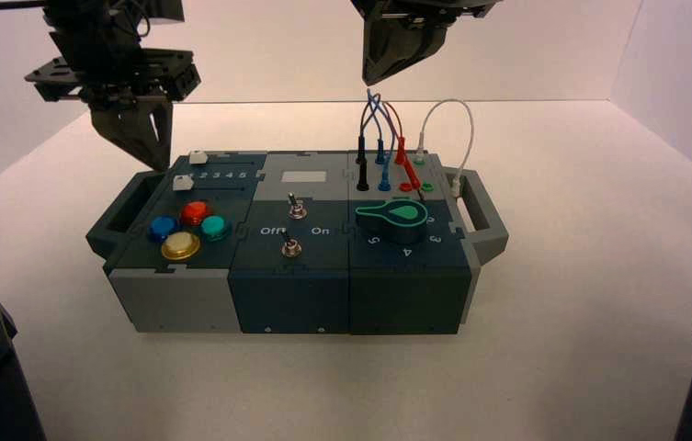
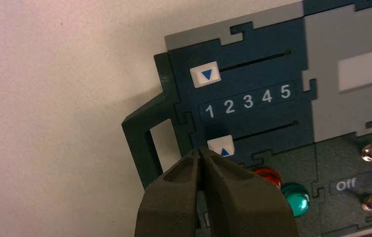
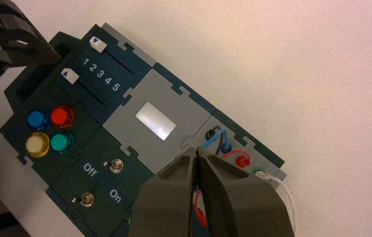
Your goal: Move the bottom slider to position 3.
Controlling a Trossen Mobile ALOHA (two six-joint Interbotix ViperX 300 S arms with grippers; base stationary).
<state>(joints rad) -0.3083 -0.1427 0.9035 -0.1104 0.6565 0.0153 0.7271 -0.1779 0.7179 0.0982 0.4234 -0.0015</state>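
The bottom slider (image 2: pixel 222 146) is a small white knob with a blue arrow. It sits at the end of its dark track by digit 1, on the side towards the coloured buttons; it also shows in the high view (image 1: pixel 178 183) and the right wrist view (image 3: pixel 70 75). Digit 3 (image 2: pixel 248 101) is the middle of the printed row 1 2 3 4 5 between the two tracks. My left gripper (image 2: pixel 201 151) is shut and empty, its tips just beside the knob on the box's handle side; in the high view it (image 1: pixel 159 163) hangs over the box's left rear corner. My right gripper (image 1: pixel 370 79) is shut and empty, raised above the wires.
The twin white slider (image 2: pixel 205 75) sits at the same end of the far track. Red, blue, green and yellow buttons (image 1: pixel 186 227) lie in front of the sliders. Two toggle switches (image 1: pixel 294 228), a green dial (image 1: pixel 392 216), plugged wires (image 1: pixel 388 152) and the box's left handle (image 2: pixel 139 136) are nearby.
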